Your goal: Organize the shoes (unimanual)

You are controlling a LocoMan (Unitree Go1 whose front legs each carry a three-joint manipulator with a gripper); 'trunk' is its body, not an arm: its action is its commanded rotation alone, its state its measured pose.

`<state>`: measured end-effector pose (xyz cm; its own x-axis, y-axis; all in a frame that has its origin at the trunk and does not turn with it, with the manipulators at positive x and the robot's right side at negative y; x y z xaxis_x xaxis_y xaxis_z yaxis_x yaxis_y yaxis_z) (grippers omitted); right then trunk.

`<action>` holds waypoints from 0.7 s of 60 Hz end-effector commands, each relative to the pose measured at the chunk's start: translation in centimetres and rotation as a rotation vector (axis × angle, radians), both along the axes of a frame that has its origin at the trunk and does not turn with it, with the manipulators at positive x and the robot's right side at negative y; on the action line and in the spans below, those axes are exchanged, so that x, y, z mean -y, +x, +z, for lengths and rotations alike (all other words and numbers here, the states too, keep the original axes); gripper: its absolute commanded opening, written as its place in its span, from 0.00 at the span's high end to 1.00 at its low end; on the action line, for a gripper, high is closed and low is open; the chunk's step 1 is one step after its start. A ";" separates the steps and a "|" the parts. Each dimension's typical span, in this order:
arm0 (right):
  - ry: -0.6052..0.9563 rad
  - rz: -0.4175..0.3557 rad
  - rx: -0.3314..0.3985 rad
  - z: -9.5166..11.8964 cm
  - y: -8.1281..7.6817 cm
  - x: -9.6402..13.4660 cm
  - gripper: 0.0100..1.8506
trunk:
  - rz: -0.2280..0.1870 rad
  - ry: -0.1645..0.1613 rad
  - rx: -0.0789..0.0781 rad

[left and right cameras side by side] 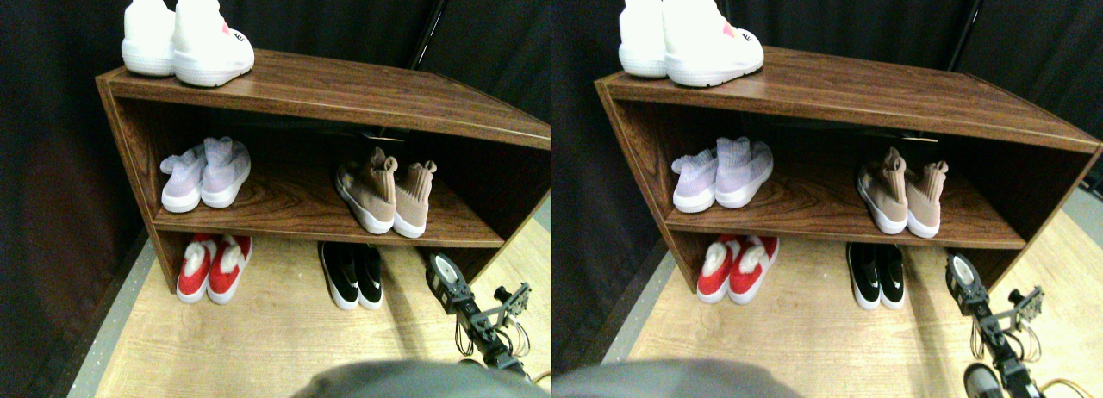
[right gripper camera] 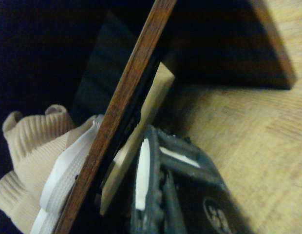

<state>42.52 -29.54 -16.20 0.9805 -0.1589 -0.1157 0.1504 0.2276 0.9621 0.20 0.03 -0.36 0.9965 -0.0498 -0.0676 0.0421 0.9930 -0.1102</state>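
The wooden shoe rack (left and right cameras side by side: pixel 345 92) stood against a dark curtain (left and right cameras side by side: pixel 482 27) on a light wood-pattern floor (left and right cameras side by side: pixel 258 338), and its contents were noted from left to right. On the top board, at the far left, sat a white high-ankle pair (left and right cameras side by side: pixel 185 45), side by side with the toes toward the camera. On the middle shelf (left and right cameras side by side: pixel 302 210) a pale lilac knit pair (left and right cameras side by side: pixel 205 174) lay at the left, touching each other, and well apart to the right stood the tan-beige pair (left and right cameras side by side: pixel 386 191), white soles down and toes forward, the two shoes close together but slightly angled and near the shelf's front edge. On the floor under the shelf were a red pair with white lining (left and right cameras side by side: pixel 213 267) at the left and a black slip-on pair with white soles (left and right cameras side by side: pixel 353 273) near the middle, each paired neatly. Judgement: every pair was already grouped and facing outward, so the sorting looked largely done, with the tan-beige pair the most likely one being tended, since the arm was nearest to it. The right gripper (left and right cameras side by side: pixel 448 282) hovered low at the lower right, just below the front edge of the middle shelf and to the right of the black slip-ons, touching no shoe in the stereo view. In the wrist view the shelf edge (right gripper camera: pixel 126 107) crossed the frame with the tan knit cuff (right gripper camera: pixel 31 146) and a white sole (right gripper camera: pixel 68 180) beyond it, and the dark jaw frame (right gripper camera: pixel 175 195) on the near side. Nothing was visibly held; whether the jaws stood apart or together could not be told from either view.
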 end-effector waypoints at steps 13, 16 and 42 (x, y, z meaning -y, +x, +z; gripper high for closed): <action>0.001 0.110 0.088 2.2 -3.1 -0.5 0.97 | -0.022 0.008 0.059; -0.019 0.132 0.110 2.9 -3.8 -0.7 0.97 | -0.024 0.009 0.066; -0.080 0.252 0.178 7.9 -6.2 -4.1 0.97 | -0.025 0.014 0.110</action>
